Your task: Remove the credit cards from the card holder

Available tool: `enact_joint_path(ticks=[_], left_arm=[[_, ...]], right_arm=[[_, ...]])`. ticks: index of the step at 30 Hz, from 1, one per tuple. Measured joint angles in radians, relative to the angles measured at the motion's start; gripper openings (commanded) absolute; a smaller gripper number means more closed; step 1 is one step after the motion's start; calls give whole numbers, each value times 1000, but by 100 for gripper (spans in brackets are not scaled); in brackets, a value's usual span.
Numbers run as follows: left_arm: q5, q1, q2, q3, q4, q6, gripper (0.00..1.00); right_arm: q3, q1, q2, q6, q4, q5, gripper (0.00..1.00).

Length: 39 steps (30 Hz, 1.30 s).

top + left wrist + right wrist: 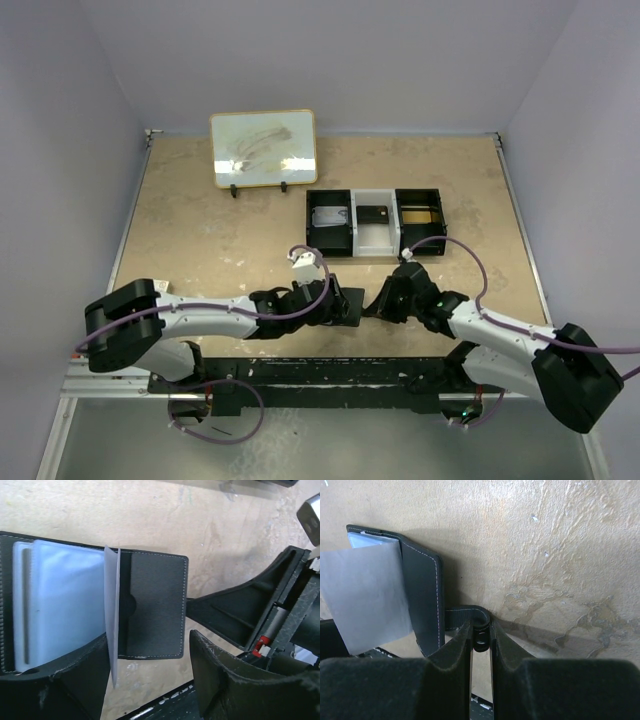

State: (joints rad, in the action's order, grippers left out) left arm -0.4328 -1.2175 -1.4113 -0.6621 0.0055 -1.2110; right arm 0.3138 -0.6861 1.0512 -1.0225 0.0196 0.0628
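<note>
Card holder (155,605) lying open, flat on table (200,240), near front edge, between both grippers. Pale inner leaf (112,625) standing up at fold. Right gripper (480,636) pinching closure tab (462,616), jaws clamped. Left gripper (147,647) straddling holder's edge, jaws gaping, gripping nothing. Three-compartment tray (375,222) sitting well behind.

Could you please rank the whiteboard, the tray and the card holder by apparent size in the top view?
1. Tray and whiteboard: too alike to rank, and the board stands tilted.
2. Card holder: clearly smallest, though partly hidden.
</note>
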Motion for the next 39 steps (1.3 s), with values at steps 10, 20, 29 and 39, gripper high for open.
enact_joint_path(ticks=[10, 20, 29, 39], left_arm=[[116, 0, -102, -25, 113, 34, 54], [150, 0, -142, -43, 136, 44, 52], [149, 0, -132, -24, 125, 45, 52], [160, 0, -128, -11, 124, 45, 52]], right_arm=[[5, 0, -27, 3, 40, -6, 43], [193, 0, -132, 15, 280, -130, 46], [270, 0, -58, 70, 198, -35, 24], [270, 0, 181, 119, -12, 140, 21]])
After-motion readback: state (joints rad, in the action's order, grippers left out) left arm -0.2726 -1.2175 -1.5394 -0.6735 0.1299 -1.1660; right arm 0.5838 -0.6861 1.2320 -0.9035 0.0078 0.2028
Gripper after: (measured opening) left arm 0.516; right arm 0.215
